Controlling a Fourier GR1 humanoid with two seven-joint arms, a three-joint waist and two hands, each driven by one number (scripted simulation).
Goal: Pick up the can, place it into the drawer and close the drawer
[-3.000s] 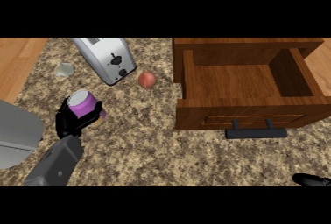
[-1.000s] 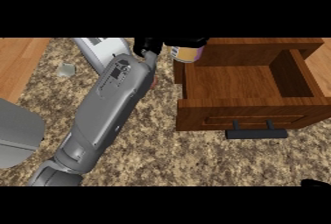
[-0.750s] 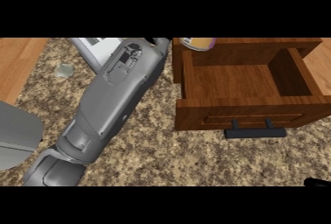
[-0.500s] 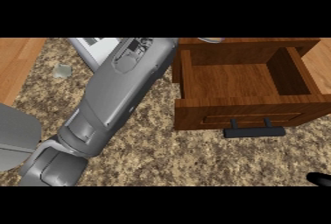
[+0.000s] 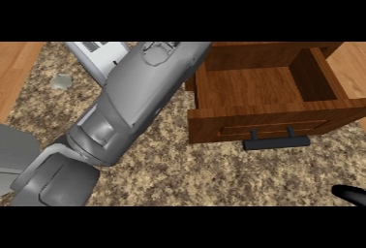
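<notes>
My grey left forearm [image 5: 136, 97] stretches diagonally from the lower left up to the view's top edge beside the drawer's far left corner. Its hand and the can lie beyond that edge and do not show. The wooden drawer [image 5: 271, 118] stands pulled out at the right, its inside bare where I can see it, with a dark handle [image 5: 277, 142] on its front. Only a black tip of my right hand [image 5: 350, 194] shows at the lower right edge, well apart from the drawer.
A silver toaster [image 5: 97, 53] sits at the top left, partly behind the forearm. A small clear glass [image 5: 62, 81] stands left of it. A grey block [image 5: 14, 150] is at the left edge. Speckled countertop [image 5: 214, 169] spreads below the drawer.
The left arm has reached farther up and right, carrying hand and can out past the top edge. The drawer looks unchanged, and the right hand stays at the lower right.
</notes>
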